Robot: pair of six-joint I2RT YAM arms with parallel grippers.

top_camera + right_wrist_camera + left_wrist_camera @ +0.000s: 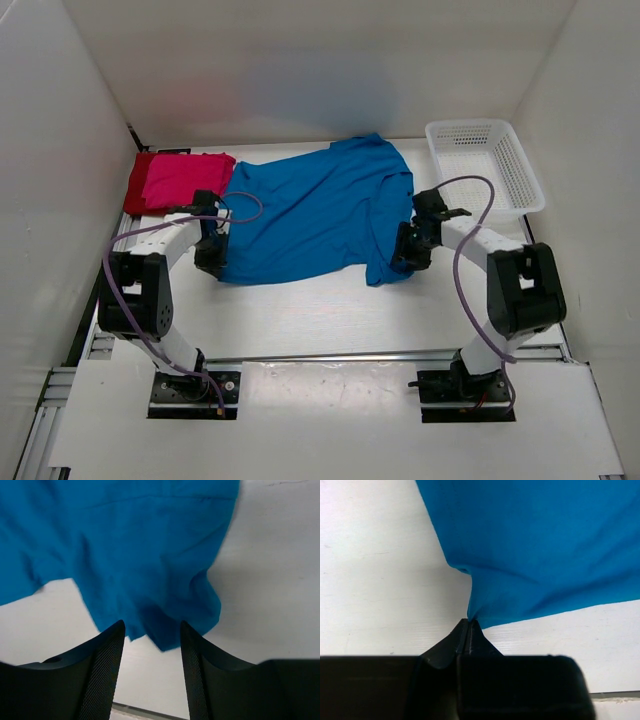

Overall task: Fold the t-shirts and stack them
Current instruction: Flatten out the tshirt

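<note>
From above, the blue t-shirt lies spread on the table between the two arms, its long axis running left to right and slanting toward the far right. The left gripper sits at the shirt's near-left corner and the right gripper at its near-right corner, so each arm is closest to its own end of the cloth. At the far left, a pink t-shirt lies folded on a dark red t-shirt, touching the blue one's edge. A white mesh basket stands at the far right, apart from the cloth. In the left wrist view, the left gripper is clamped tight on a pinch of the blue t-shirt. The fabric fans out ahead and to the right of the tips, pulled into a taut crease over the table. In the right wrist view, the right gripper stands released, its fingers parted. A rumpled corner of the blue t-shirt reaches down into the gap without being pinched, and the rest lies ahead and to the left. Any fold probably depends on this loose right corner, which lies just ahead of those parted tips.
</note>
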